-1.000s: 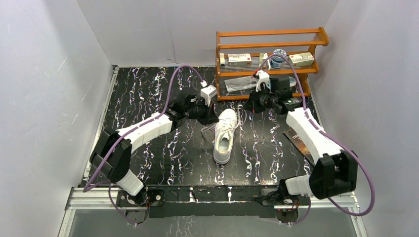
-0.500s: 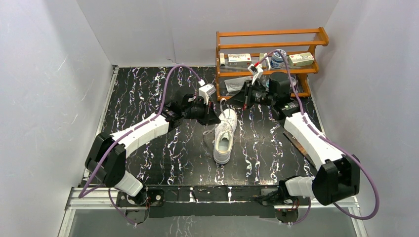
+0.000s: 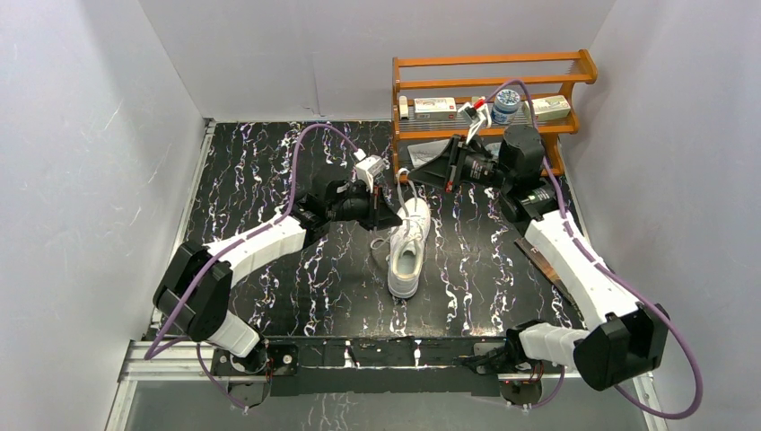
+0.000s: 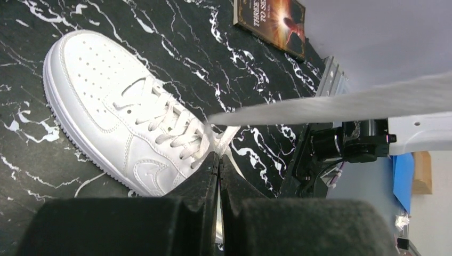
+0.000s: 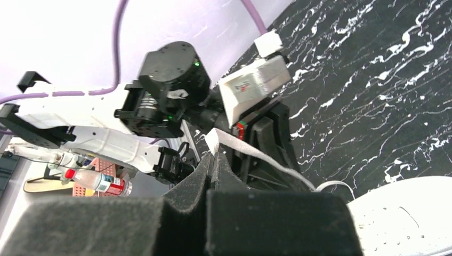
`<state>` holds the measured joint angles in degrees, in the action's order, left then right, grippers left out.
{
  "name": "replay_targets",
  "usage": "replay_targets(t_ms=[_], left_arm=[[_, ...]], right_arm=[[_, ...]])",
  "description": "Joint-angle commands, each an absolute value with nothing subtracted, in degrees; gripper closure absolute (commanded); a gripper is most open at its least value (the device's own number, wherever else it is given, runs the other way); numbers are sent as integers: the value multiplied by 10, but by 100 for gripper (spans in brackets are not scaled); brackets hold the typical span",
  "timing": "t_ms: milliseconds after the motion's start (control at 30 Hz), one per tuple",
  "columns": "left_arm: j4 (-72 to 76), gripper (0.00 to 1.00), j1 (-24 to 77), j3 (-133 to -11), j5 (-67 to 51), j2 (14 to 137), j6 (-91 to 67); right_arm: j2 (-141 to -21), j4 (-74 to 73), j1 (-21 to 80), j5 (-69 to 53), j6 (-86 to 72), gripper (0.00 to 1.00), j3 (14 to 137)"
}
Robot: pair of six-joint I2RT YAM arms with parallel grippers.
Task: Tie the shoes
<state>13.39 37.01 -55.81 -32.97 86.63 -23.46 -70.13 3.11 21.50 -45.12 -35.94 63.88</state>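
- The sneaker [image 3: 406,256] is laid flat near the middle of the table [image 3: 260,180]. Its toe is turned toward the rack and its heel toward the near edge.
- The laces [image 4: 165,120] are threaded up the front of the sneaker. A slack loop [image 3: 375,240] is left on the table just beside the sneaker, on the left arm's side.
- The left gripper [image 4: 217,156] is lowered just beside the collar of the sneaker, on that same side. Its jaws are pressed together, and in the left wrist view a lace is seen running into the tips, so one of the laces is pinched there.
- The right gripper [image 5: 212,153] is raised above the table beyond the toe and pointed toward the left arm. Its jaws are closed on a lace, which is drawn from the tips down toward the sneaker.
- In the top view that lace is seen as a thin white curve between the right gripper and the toe end.
- In the left wrist view a blurred white band is stretched from the top of the lacing to the right edge. Which lace it is cannot be told.
- A book [image 4: 272,18] is laid on the table on the right arm's side, well apart from the sneaker. In the top view it is partly covered by the right arm.
- The rack is set at the far right of the table against the back wall. Boxes [image 3: 435,108] and a bottle [image 3: 507,101] are kept on its middle shelf.
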Motion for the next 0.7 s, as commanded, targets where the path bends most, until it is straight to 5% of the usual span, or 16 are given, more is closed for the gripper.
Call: replay_targets(t_ms=[0,667], left_arm=[[241,100,363,-542,-363,864,-280],[342,100,363,-545,-414,948,-293]], right_arm=[[-667,31,216,-429,-377,100,666],[-673,9,216,-441,-368,100,680]])
